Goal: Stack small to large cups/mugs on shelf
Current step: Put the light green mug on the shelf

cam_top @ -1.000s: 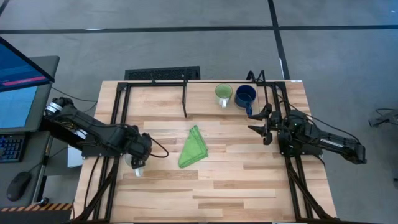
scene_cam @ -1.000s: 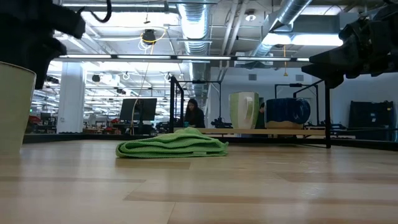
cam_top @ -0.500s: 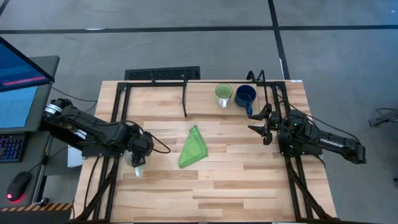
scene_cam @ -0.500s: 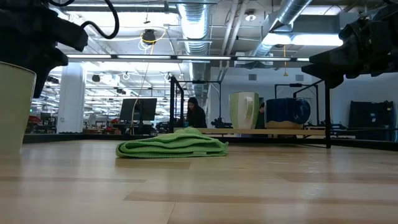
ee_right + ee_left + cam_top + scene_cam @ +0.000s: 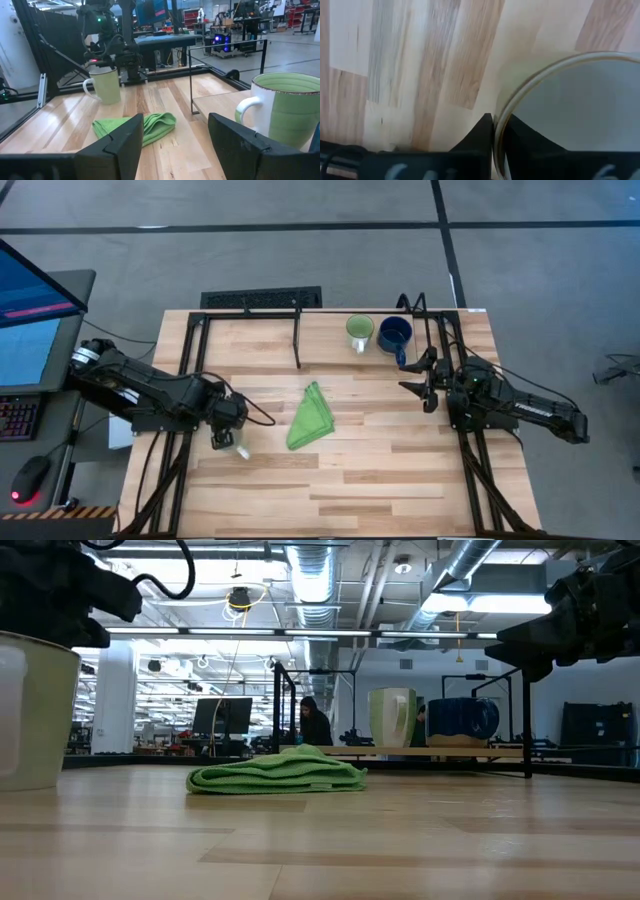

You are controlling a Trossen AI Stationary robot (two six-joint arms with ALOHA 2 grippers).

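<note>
A white mug (image 5: pixel 105 85) stands on the table at the left, its handle (image 5: pixel 89 87) showing in the right wrist view. My left gripper (image 5: pixel 224 436) is over it, shut on its rim. A light green mug (image 5: pixel 359 332) and a dark blue mug (image 5: pixel 395 335) stand side by side on the shelf (image 5: pixel 260 330) at the far edge. My right gripper (image 5: pixel 418 386) hovers open just on the near side of the blue mug, touching nothing. The low view shows the white mug (image 5: pixel 35 710) with its base on the wood. My left gripper pinches the white mug's rim (image 5: pixel 496 131), one finger (image 5: pixel 476 140) outside the wall and the other (image 5: pixel 530 145) inside the hollow. The fingers come from above, pointing down. The mug stands upright with its base on the table.
A folded green cloth (image 5: pixel 311 417) lies mid-table between the two arms. Thin black posts (image 5: pixel 297 335) and side rails (image 5: pixel 186 370) frame the shelf and the table's edges. A monitor and keyboard sit beyond the table's left edge. A person (image 5: pixel 312 722) sits far behind the table.
My left gripper has shut on the white mug's rim. The mug has shifted a little toward the table's right, staying upright on the wood.
</note>
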